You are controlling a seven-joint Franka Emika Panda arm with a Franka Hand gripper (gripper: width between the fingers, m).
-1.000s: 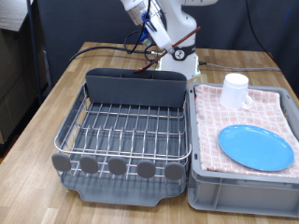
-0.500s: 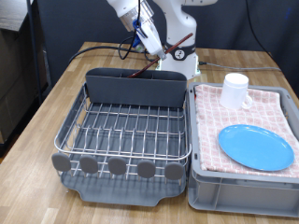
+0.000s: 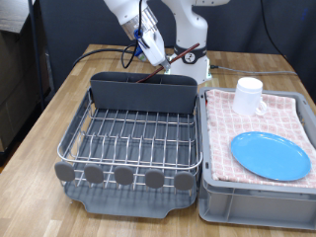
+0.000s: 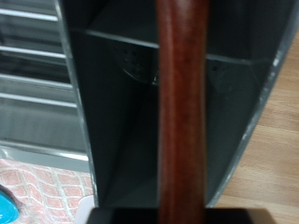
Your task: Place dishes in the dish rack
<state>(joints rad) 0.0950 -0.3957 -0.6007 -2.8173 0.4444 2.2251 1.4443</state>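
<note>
My gripper [image 3: 150, 46] is shut on the brown wooden spoon [image 3: 158, 67] and holds it tilted just above the back of the tall grey cutlery trough [image 3: 143, 96] of the dish rack [image 3: 128, 138]. In the wrist view the spoon's handle [image 4: 179, 112] runs straight down into the open trough [image 4: 121, 121]; my fingers show at the bottom edge there. The light-blue plate [image 3: 270, 156] lies flat and the white mug [image 3: 249, 95] stands on the pink checked cloth in the grey crate [image 3: 257, 202] at the exterior view's right.
The rack's wire grid holds nothing; a row of round grey discs [image 3: 123, 176] lines its front edge. Cables and the robot base [image 3: 193, 64] stand behind the trough. The wooden table [image 3: 39, 118] extends to the exterior view's left.
My gripper has moved towards the exterior view's left with the spoon, from behind the trough's right part to over its middle. The plate and mug have not moved.
</note>
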